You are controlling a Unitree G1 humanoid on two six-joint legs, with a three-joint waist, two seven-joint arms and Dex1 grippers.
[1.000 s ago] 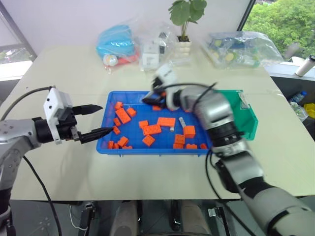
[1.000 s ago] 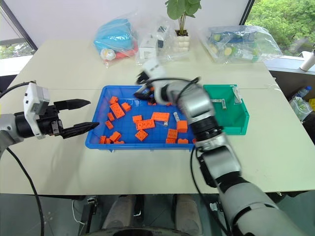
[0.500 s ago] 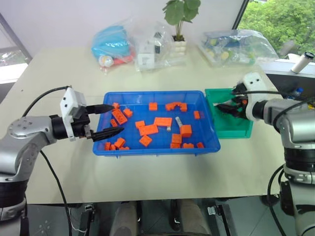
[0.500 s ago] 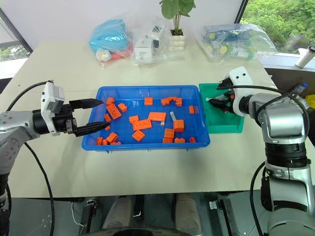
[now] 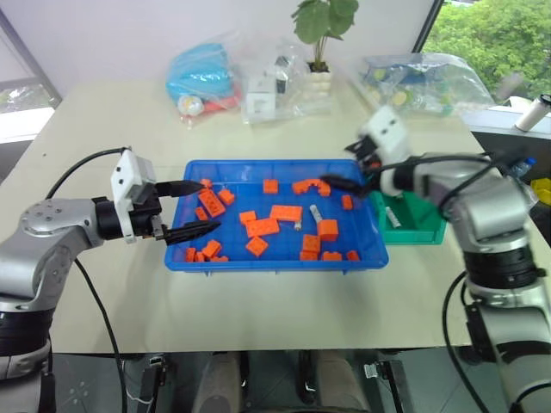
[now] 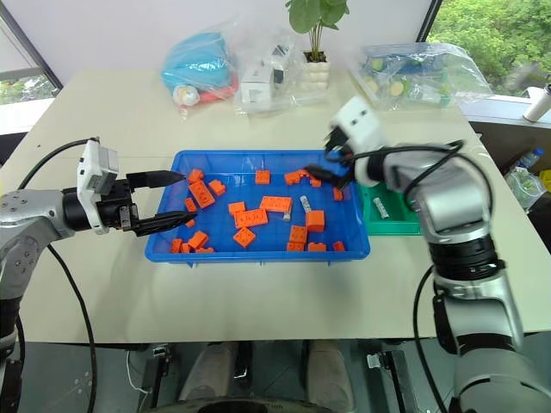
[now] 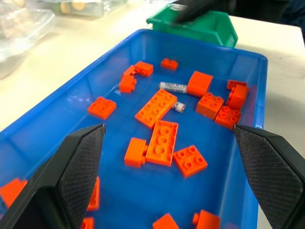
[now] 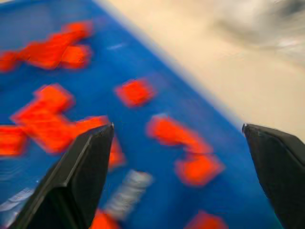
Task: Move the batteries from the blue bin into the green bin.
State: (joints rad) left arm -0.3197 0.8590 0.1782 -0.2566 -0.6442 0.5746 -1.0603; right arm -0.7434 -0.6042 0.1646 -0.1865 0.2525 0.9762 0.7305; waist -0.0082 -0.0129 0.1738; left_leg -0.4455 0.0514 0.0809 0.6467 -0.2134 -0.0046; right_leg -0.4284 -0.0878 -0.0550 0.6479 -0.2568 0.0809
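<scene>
Beige table (image 5: pixel 103 129), blue bin (image 5: pixel 258 262) of bricks, seemingly two batteries (image 7: pixel 172 87), both claws wide, empty.

A pale beige table (image 5: pixel 258 301) stands before a plain white wall (image 5: pixel 129 34). A potted plant (image 5: pixel 323 34) and clear plastic bags (image 5: pixel 422 82) sit along its back edge. Windows (image 5: pixel 491 34) show green trees, perhaps daylight.

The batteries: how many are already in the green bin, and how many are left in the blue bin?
Done: three batteries lie in the green bin. In hand: nothing; the right gripper is open over the blue bin, and the left gripper is open at its other end. Left: two batteries among the orange bricks.
</scene>
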